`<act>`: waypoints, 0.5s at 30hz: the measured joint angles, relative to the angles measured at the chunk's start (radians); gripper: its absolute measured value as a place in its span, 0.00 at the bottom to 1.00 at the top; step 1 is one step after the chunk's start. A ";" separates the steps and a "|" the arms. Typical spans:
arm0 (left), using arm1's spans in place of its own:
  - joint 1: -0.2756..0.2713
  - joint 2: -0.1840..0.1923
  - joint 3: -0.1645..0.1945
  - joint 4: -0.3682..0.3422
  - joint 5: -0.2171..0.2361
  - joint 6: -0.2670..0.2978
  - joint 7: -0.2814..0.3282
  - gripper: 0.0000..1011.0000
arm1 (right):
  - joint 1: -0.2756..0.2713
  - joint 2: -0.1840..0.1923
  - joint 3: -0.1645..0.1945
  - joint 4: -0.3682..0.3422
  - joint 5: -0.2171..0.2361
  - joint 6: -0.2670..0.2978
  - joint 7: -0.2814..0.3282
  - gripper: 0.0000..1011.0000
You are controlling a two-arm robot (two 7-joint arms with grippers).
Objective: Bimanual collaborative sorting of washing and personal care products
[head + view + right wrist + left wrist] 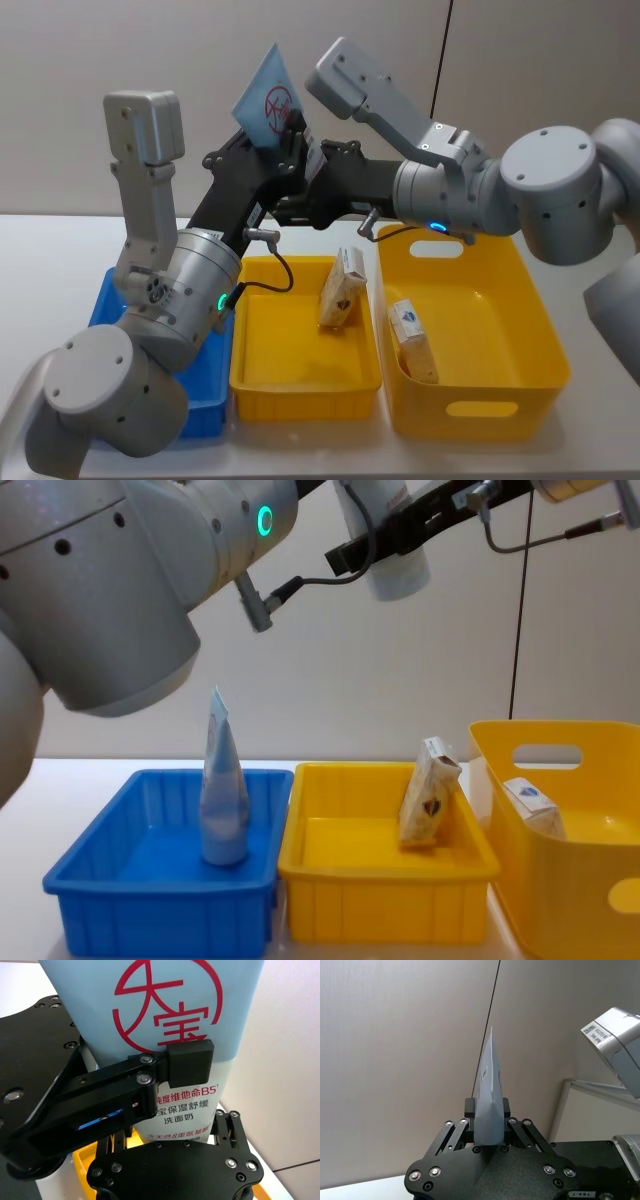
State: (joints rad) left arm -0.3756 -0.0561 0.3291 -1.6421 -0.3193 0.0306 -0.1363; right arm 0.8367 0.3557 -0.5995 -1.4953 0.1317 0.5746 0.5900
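Nearest the robot, at about seven o'clock on the table, the blue bin [160, 900] holds one squeeze tube [222, 790] standing cap-down, crimped tip up, clear of the wall it shares with the small yellow bin [305, 385]. That middle bin holds a beige packet [342, 288] propped against its right wall. At four o'clock the large yellow bin [480, 408] holds a white carton [412, 338] with a blue emblem, tilted against its left wall.

Farther off and high above the bins, toward twelve o'clock, both arms meet on a second pale tube [268, 98]. The left gripper [487, 1110] has its fingers pressed together on the tube's body, with the flat tip rising above them. The right gripper [167, 1127] is still open around the same tube across its printed face.

The tube looks light, soft-walled and smooth, so a hard squeeze would likely dent it or let it slide. The stiffer shoulder near the cap seems the safer hold than the thin crimped end.
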 joint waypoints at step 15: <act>0.002 0.003 0.001 -0.005 -0.004 0.003 -0.002 0.24 | 0.003 -0.003 -0.003 0.005 -0.001 -0.004 -0.002 0.47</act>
State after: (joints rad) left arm -0.3740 -0.0530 0.3305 -1.6476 -0.3237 0.0335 -0.1388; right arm 0.8400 0.3530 -0.6022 -1.4904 0.1311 0.5704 0.5884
